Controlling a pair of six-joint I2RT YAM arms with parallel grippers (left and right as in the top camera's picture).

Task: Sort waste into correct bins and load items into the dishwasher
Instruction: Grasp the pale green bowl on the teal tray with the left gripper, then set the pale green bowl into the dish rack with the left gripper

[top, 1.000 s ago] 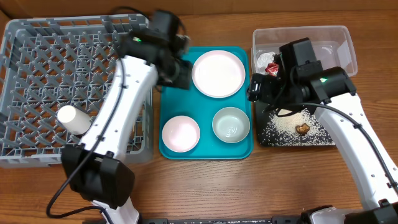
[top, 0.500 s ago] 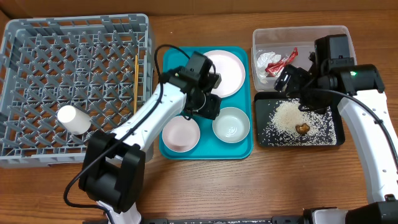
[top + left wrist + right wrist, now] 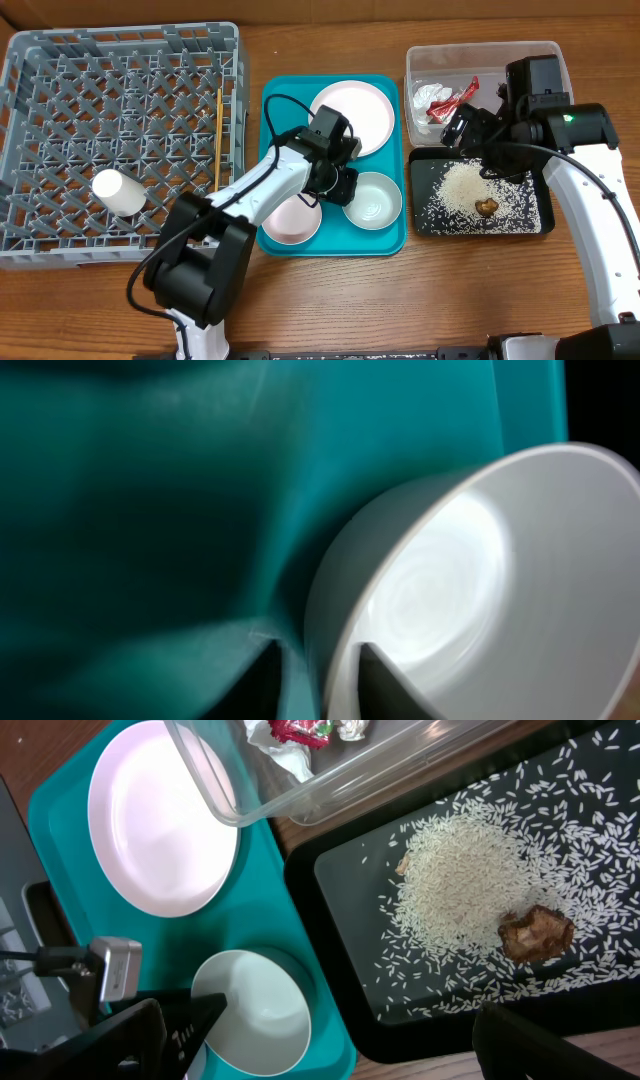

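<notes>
Half a second has carried the left hand (image 3: 337,186) from the gap between plate (image 3: 355,115) and bowl (image 3: 372,198) down to the bowl's rim at its 9 o'clock, while the right arm has not shifted. The left arm hides the dish's (image 3: 290,222) 1 o'clock edge. The left wrist view is blurred, and the bowl is cut off there at 3 and 6 o'clock. The right hand (image 3: 458,128) covers the seam between tub (image 3: 540,55) and black tray (image 3: 545,215). Only one chopstick (image 3: 218,135) shows, lying in the rack (image 3: 40,100) along its 3 o'clock wall. The bowl sits at the teal tray's (image 3: 275,110) 4 o'clock corner. The left hand's fingers stand apart, one inside the bowl's wall and one outside, with a sliver of teal between the outer finger and the wall. The right hand's fingers are spread wide above the black tray's 10 o'clock corner, with the rice (image 3: 465,185) and chunk (image 3: 487,207) toward its 5 o'clock. The wrapper (image 3: 447,100) lies in the tub. The cup (image 3: 117,192) lies on its side at the rack's 7 o'clock.
</notes>
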